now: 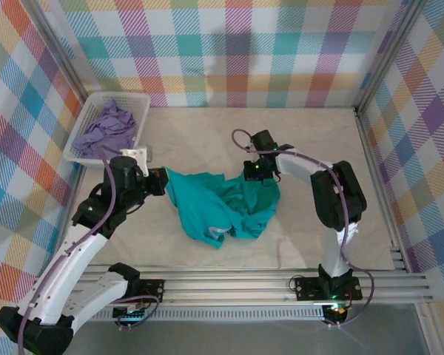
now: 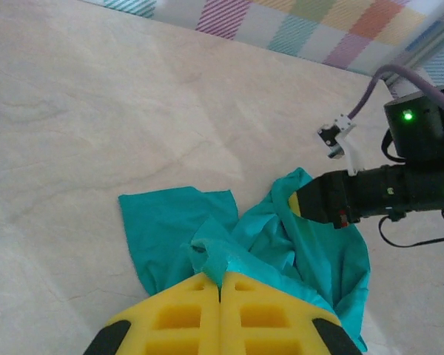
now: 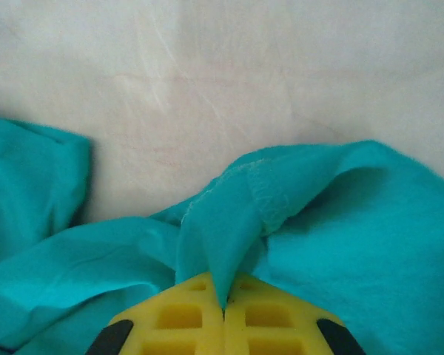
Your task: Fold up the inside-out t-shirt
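**A:** How do the left fingers (image 2: 179,316) stand?
**B:** Clenched. The yellow pads meet on a pinched ridge of the t-shirt (image 2: 311,255), right at their tips.
**A:** And the right fingers (image 3: 183,316)?
**B:** The same, pressed together, with a hemmed fold of teal cloth rising from the seam between them.
**A:** Where does the shirt lie?
**B:** It is bunched mid-table between the two arms, soft and rumpled. One flap lies flat and the rest is heaped in loose folds.
**A:** What about the table (image 1: 207,133)?
**B:** It is pale, faintly veined like marble, smooth and matte. Metal rails (image 1: 229,285) run along its near edge.
**A:** And farther back?
**B:** A white slotted plastic basket (image 1: 122,95) sits in the far-left corner and holds a crumpled lavender garment (image 1: 107,129). Behind it, the walls (image 1: 237,52) are pastel plaid, with grey metal posts in the corners.
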Controlling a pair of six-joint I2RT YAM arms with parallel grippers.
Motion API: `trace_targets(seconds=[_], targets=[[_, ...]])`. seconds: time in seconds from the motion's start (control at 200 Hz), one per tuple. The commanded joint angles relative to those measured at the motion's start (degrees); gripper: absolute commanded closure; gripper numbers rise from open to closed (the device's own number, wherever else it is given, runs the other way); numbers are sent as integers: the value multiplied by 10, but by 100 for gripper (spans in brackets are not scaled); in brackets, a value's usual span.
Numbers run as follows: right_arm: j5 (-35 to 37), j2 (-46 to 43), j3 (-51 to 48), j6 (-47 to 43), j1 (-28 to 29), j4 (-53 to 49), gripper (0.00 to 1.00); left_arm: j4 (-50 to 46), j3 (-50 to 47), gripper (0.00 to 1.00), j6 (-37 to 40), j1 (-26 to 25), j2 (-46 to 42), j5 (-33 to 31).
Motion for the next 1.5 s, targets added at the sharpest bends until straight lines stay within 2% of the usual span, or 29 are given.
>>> trace_targets(seconds=[0.0,0.11,0.225,0.475,0.605,0.68,0.755,0.85,0.94,1.03,1.11,1.235,1.405,1.495], targets=[[-27,-128,23,-18,-58,5,100,-10,71,100,-10,44,2,12],[-65,-267,4,2,-115,1,100,-20,155,100,-13,94,15,27],[-61,-365,9,6,-153,-24,100,-17,230,100,-8,136,36,44],[-33,-432,18,2,-184,-51,100,-27,326,100,33,195,66,42],[-61,-423,-26,31,-184,-60,100,-45,297,100,66,200,54,37],[-76,-411,-81,55,-184,-33,95,-55,256,100,79,200,40,36],[-59,-376,-130,67,-185,-8,91,-66,196,100,78,201,22,40],[-20,-311,-154,65,-188,-11,83,-54,91,100,72,200,-5,86],[-11,-309,-201,59,-160,16,73,-46,8,100,55,200,-30,129],[29,-315,-227,38,-75,1,60,-27,-43,100,34,200,-54,156],[26,-297,-232,48,-17,-29,54,-23,-59,100,29,200,-60,164],[49,-292,-260,77,43,-43,51,-32,-57,100,29,200,-52,161],[96,-263,-288,104,76,-62,53,-27,-53,100,28,200,-51,163],[96,-248,-300,122,95,-45,54,-27,-51,100,28,200,-49,162]])
